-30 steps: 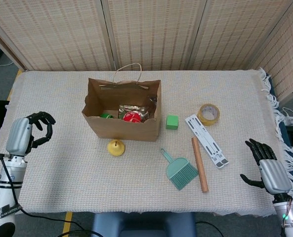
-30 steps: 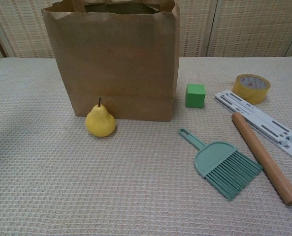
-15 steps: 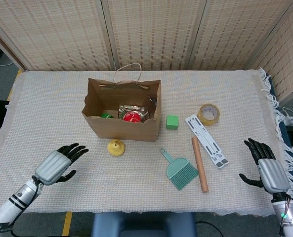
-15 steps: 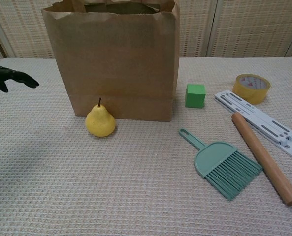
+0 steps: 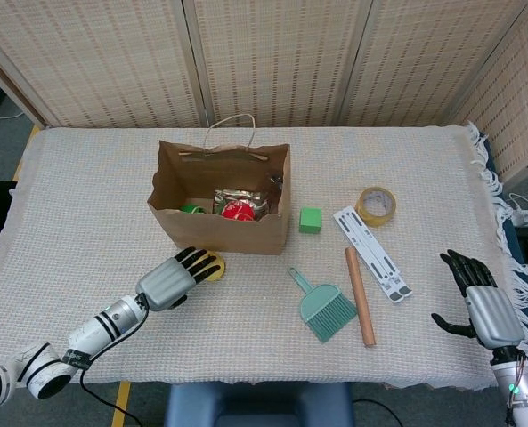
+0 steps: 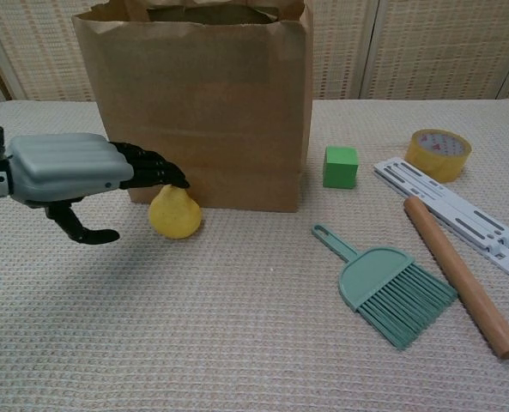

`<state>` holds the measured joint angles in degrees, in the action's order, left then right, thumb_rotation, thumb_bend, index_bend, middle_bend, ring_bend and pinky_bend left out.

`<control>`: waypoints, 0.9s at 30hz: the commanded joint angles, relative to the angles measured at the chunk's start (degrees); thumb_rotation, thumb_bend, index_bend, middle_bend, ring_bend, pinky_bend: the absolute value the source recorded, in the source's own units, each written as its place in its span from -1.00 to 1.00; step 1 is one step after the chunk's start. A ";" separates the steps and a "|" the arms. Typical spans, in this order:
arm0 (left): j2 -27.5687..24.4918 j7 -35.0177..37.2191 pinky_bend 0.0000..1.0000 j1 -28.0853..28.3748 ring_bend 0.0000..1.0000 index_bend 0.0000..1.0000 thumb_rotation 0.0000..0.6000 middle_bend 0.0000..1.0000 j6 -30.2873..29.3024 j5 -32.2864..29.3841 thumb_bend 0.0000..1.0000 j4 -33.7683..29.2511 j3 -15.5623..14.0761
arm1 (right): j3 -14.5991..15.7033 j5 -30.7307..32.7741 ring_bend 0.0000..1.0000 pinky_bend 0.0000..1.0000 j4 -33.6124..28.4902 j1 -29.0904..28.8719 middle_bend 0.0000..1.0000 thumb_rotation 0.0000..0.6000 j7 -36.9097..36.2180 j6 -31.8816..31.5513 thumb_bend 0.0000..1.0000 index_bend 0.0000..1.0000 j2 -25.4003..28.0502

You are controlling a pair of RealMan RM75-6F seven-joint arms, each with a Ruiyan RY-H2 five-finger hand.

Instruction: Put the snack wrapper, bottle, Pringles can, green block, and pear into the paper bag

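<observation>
The left hand [image 6: 69, 172] hovers spread and empty over the pear [image 6: 175, 213] just before the paper bag [image 6: 202, 103]; smooth, rounded, probably firm, the pear is best cupped around its belly.

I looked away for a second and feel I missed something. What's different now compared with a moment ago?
The left hand swung in from the table's left edge and now reaches over the pear, fingers open above it; whether they touch it is unclear, and it isn't lifted. The pear, paper bag, green block, brush and the right hand stayed where they were.
</observation>
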<state>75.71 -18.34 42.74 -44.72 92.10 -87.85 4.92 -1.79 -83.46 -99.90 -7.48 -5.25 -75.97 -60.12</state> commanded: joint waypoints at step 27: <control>11.37 -0.67 -0.17 6.53 -0.64 -0.53 1.00 -0.67 4.93 -8.83 -0.12 12.42 -1.39 | -0.07 1.30 -1.00 -1.00 -1.17 -0.43 -1.00 1.00 -0.03 1.31 -0.77 -1.00 0.80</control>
<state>86.95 -19.00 49.34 -39.70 83.41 -75.57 3.66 -1.85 -82.16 -101.06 -7.91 -5.29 -74.65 -59.32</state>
